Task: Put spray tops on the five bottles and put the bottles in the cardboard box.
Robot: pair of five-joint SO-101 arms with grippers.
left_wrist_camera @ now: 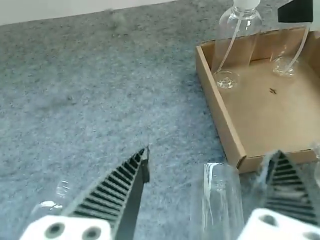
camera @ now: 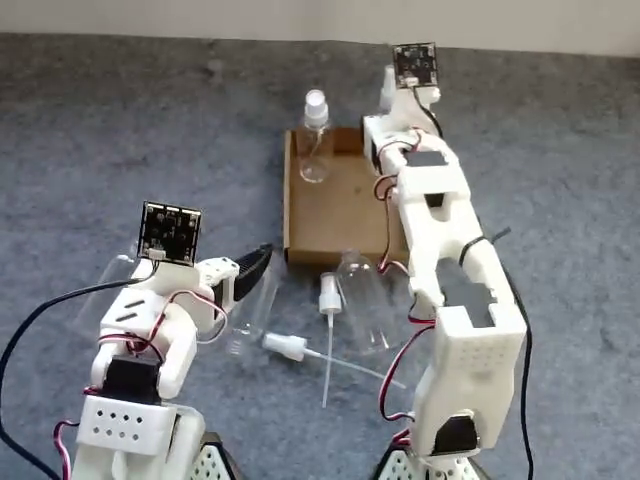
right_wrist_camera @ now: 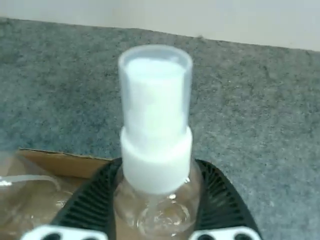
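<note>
Right gripper point(right_wrist_camera: 157, 172): closed around capped bottle point(right_wrist_camera: 156, 125), long axis upright, inside cardboard box point(camera: 335, 215) by its far edge, near another standing bottle point(camera: 316, 140).

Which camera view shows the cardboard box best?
The high view: the cardboard box shows nearly whole, the right arm covering one side. The left wrist view gives a corner and floor; the right wrist view, a strip of wall.

- A mottled grey felt-like mat point(camera: 120, 120) spreads beneath the left gripper point(left_wrist_camera: 211, 152) and the right gripper point(right_wrist_camera: 157, 165), and out on every side of them.
- Beyond the right gripper, a plain pale wall point(right_wrist_camera: 225, 20) meets the mat's far edge.
- Soft, even light lies across the mat.
</note>
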